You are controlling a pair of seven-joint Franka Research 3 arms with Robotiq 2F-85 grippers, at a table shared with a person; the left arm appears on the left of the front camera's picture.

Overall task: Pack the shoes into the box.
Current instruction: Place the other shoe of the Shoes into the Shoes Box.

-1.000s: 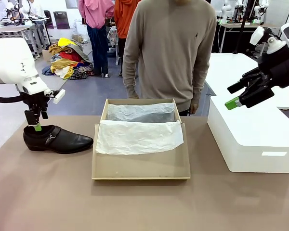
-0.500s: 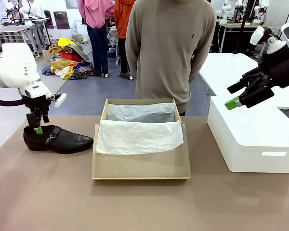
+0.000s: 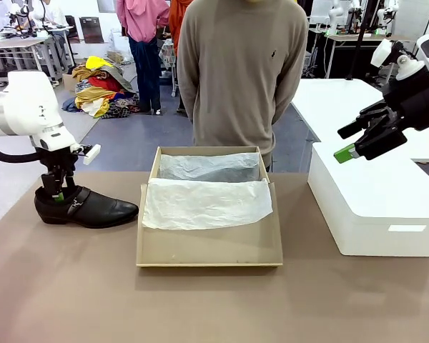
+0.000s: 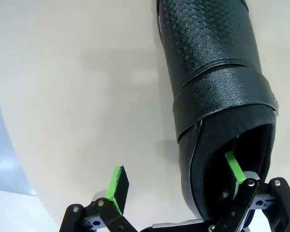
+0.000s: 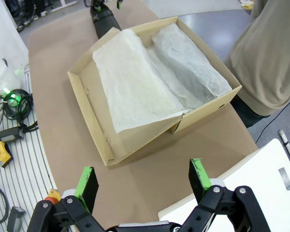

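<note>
while the left gripper (image 3: 58,194) hangs over the heel end of the shoe (image 3: 89,207), its jaws stand wide apart, one green pad (image 4: 233,166) down inside the opening and the other outside the wall, nothing pinched yet. the shoe lies on its sole on the table (image 3: 200,307), left of the box (image 3: 207,249), toe pointing toward it but clear of the cardboard. the box sits open in the middle, tissue paper (image 3: 206,204) spread across it.

glossy leather like that looks slick, so a grab across the toe would likely slide. the stiff collar at the heel seems the better bite, thin enough for the pads and firm enough not to fold. not a heavy thing, but it may well tip toe-down once lifted.

over on the other side the right gripper (image 5: 142,175) is spread open too, holding nothing, up by the white bin (image 3: 375,207).

hard to call: whether a second shoe lies under the tissue can't be told. the wrist view cuts off the toe, and the buckle is tiny from the front.
</note>
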